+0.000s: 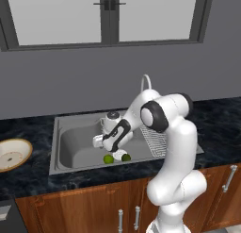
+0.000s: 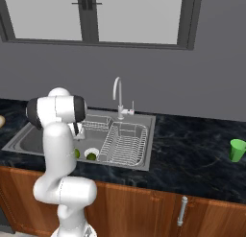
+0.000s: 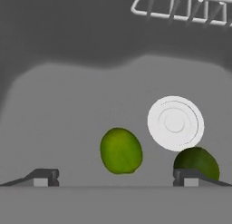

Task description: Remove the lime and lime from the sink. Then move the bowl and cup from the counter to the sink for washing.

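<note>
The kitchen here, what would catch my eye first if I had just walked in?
The big white robot arm bends over the grey sink, its open gripper hanging above two limes: a brighter lime and a darker lime beside the white drain. A bowl sits left of the sink, a green cup far right.

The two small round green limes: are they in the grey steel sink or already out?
In. Both limes lie on the sink floor beside the white drain.
</note>
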